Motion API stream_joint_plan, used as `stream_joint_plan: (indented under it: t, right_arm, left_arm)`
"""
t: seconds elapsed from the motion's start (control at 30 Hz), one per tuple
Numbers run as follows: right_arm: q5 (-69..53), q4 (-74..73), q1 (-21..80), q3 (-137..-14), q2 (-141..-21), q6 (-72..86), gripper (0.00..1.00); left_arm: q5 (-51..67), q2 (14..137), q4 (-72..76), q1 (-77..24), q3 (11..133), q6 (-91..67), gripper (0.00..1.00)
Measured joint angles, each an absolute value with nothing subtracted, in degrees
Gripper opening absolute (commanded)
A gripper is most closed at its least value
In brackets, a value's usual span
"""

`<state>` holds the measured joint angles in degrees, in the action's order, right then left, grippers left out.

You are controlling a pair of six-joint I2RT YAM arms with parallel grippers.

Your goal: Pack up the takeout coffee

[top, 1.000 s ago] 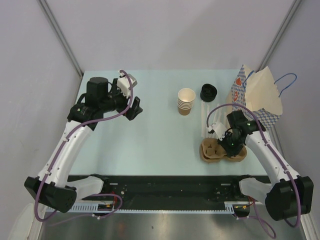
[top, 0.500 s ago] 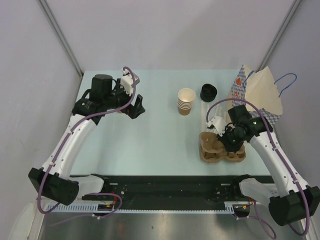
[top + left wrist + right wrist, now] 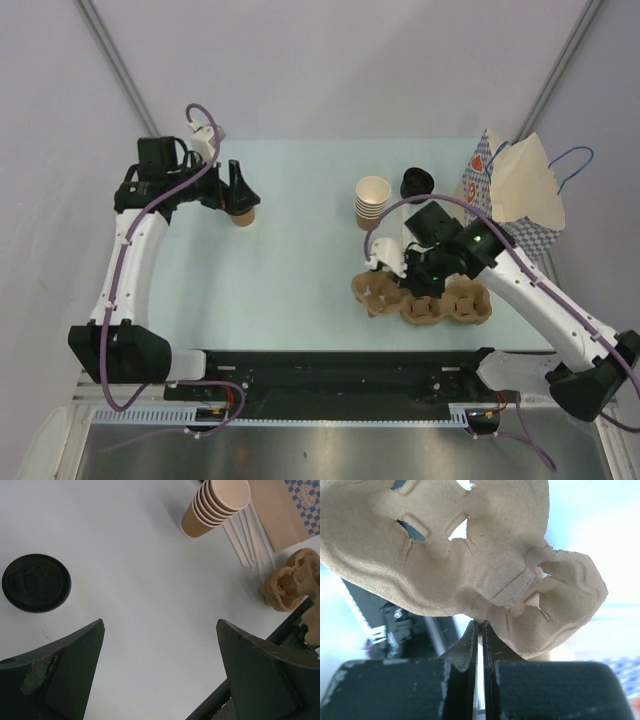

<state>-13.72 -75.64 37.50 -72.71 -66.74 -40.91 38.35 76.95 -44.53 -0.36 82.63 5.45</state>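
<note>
1. The right claw (image 3: 480, 626) is pinched almost closed on the thin lower rim of a pulp cup tray (image 3: 470, 555), which fills the top of its wrist view.
2. From above, this tray is held over the centre right of the table (image 3: 310, 260), reaching left of the claw. It is lifted clear of the table.
3. A second tray (image 3: 447, 305) lies just right of the held one, toward the lower right.
4. The left claw (image 3: 160, 630) is spread wide with nothing between its fingers.
5. The coffee cup (image 3: 36, 582), with its black lid on, stands upright on the table at the left of the left wrist view, outside the fingers. From above, it is in the upper left of the table, just beneath the claw.
6. A stack of cups (image 3: 372, 203) without lids stands at upper centre.
7. A loose lid (image 3: 416, 183) lies just right of the stack.
8. White straws (image 3: 245, 540) lie beside the stack.
9. A paper bag (image 3: 515, 190) with a blue handle stands at the far right.
</note>
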Motion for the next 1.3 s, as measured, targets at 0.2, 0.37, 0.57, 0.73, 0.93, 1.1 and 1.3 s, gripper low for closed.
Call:
stream_joint_plan:
  t: [0.2,0.37,0.57,0.73,0.93,1.1,1.3]
  right_arm:
    - [-8.8,-69.7,50.1,-83.8,-78.4,-42.7,0.0]
    - [-6.4,-63.7,53.6,-96.2,-91.4,-43.2,0.0]
    - [-3.2,-53.5,58.1,-100.8,-102.6,-45.3,0.0]
    - [-2.2,-48.6,60.9,-107.7,-114.0,-46.2,0.0]
    - [-0.8,-44.1,62.5,-115.1,-124.3,-46.9,0.0]
    - [0.4,-41.8,64.3,-116.6,-128.6,-48.6,0.0]
    - [2.2,-39.6,67.6,-117.7,-133.1,-50.9,0.0]
  left_arm:
    - [41.6,77.3,-48.3,9.3,82.6,5.1,1.0]
    - [42.6,78.6,-53.0,15.9,82.6,6.5,1.0]
    - [43.1,81.4,-57.1,21.7,86.1,7.2,1.0]
    - [43.0,84.9,-57.8,22.5,90.3,7.5,1.0]
    - [43.1,86.9,-58.4,23.0,90.4,8.0,1.0]
    - [43.4,87.0,-58.8,23.4,90.3,9.1,0.99]
    - [44.1,87.0,-59.3,23.9,88.1,10.8,1.0]
